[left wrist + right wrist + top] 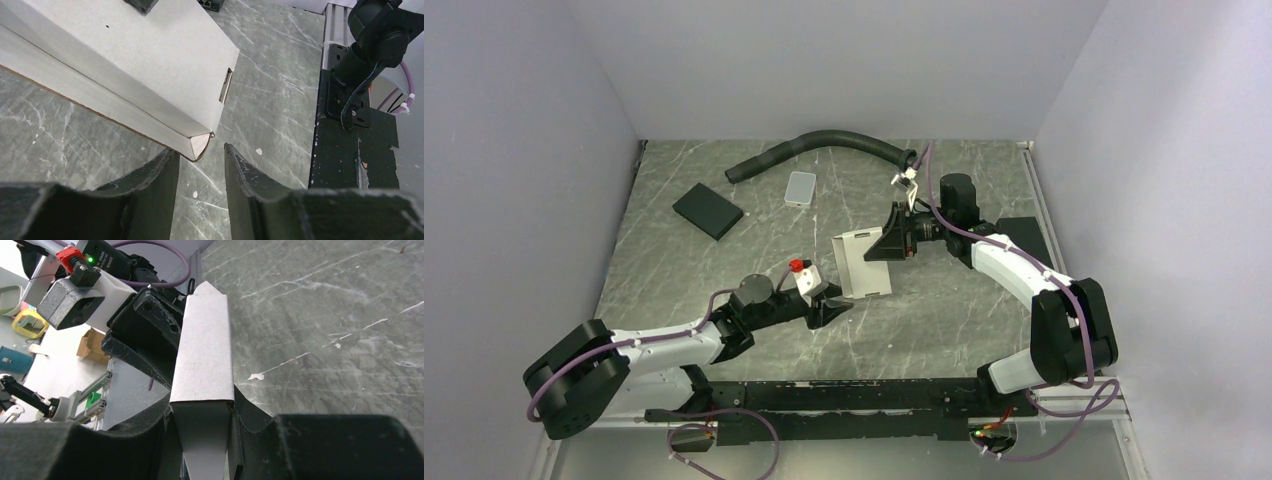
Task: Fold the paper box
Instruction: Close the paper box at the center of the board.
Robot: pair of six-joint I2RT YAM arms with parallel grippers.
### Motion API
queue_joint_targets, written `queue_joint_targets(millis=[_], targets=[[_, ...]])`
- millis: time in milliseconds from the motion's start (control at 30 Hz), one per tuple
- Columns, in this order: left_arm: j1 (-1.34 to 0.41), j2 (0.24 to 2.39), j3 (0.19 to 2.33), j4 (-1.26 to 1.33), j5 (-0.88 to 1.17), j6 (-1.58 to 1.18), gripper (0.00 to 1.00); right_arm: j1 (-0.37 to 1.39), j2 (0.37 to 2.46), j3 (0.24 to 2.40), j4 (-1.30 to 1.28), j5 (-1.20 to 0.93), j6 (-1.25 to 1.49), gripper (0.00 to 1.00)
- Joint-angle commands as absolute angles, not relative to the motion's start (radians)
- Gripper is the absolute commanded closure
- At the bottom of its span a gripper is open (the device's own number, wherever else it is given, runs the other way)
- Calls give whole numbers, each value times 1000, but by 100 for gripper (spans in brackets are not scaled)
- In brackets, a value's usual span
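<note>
White paper box (pixel 202 350) — clenched in right tool (pixel 202 415), lengthwise toward left tool (pixel 201 160).

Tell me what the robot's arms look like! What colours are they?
Both arms are black and white: the left arm and right arm have smooth white shells with chunky black joints. Thin purple cables loop along them. The fingers are black, rough and speckled with pale flecks. The left wrist has a small red cap.

Paper box (pixel 864 270) between left tool (pixel 835 304) and right tool (pixel 876 250)
</note>
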State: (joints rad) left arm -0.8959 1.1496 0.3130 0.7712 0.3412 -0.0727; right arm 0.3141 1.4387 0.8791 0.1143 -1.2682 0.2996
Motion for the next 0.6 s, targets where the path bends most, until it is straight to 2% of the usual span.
queue_joint_targets(millis=[0,400,567], targets=[[-911,1122,377,846,465,-100,56,316,1444,888,162,-1148,238,100],[-910,1147,404,832,430,-174,51,316,1438,884,143,-1078,231,100],[-911,1143,390,873,355,-263,43,316,1437,871,161,-1039,258,100]])
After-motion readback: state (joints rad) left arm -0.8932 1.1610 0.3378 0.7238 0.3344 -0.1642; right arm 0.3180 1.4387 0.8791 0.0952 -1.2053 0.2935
